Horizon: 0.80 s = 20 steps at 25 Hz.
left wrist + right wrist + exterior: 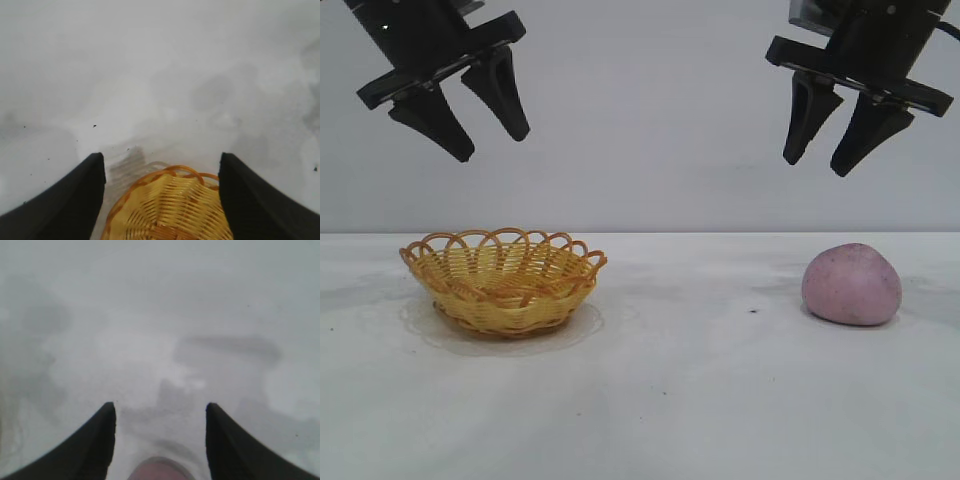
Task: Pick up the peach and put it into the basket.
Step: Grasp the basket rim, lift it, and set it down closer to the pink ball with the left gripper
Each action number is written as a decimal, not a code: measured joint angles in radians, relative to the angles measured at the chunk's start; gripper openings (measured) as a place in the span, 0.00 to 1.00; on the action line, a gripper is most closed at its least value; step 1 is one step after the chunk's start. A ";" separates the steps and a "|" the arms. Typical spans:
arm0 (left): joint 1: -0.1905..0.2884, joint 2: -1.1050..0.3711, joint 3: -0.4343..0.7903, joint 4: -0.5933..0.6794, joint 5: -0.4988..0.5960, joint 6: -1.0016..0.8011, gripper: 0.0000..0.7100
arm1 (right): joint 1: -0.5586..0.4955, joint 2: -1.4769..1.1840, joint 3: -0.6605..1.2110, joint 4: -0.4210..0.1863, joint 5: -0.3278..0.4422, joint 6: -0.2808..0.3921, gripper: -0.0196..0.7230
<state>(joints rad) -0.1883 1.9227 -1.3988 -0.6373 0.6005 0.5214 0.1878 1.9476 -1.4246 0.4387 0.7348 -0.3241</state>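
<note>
The peach (852, 284), pale pink-purple and lumpy, lies on the white table at the right. High above it hangs my right gripper (817, 163), open and holding nothing; its wrist view shows the peach's top (159, 471) low between the black fingers (95, 440). The yellow wicker basket (503, 279) with a looped rim stands at the left. My left gripper (494, 146) hovers high over it, open and holding nothing, and the basket (170, 210) fills the gap between its fingers (75, 195) in the left wrist view.
The white table (690, 390) stretches between basket and peach, with a small dark speck (753, 310) near the peach. A plain grey wall stands behind.
</note>
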 joint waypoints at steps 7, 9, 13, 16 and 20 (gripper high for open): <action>0.000 0.000 0.000 0.000 0.008 0.000 0.61 | 0.000 0.000 0.000 0.000 0.000 0.000 0.53; 0.000 0.000 0.000 0.002 0.012 0.000 0.61 | 0.000 0.000 0.000 0.000 0.000 0.000 0.53; 0.000 0.000 0.000 0.055 0.032 0.007 0.61 | 0.000 0.000 0.000 0.000 0.000 -0.002 0.53; 0.000 0.000 0.000 0.137 0.073 0.012 0.61 | 0.000 0.000 0.000 0.000 0.000 -0.002 0.53; 0.000 0.000 0.000 0.223 0.130 0.043 0.61 | 0.000 0.000 0.000 0.000 0.000 -0.004 0.53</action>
<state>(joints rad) -0.1883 1.9227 -1.3988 -0.4147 0.7302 0.5640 0.1878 1.9476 -1.4246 0.4387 0.7348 -0.3279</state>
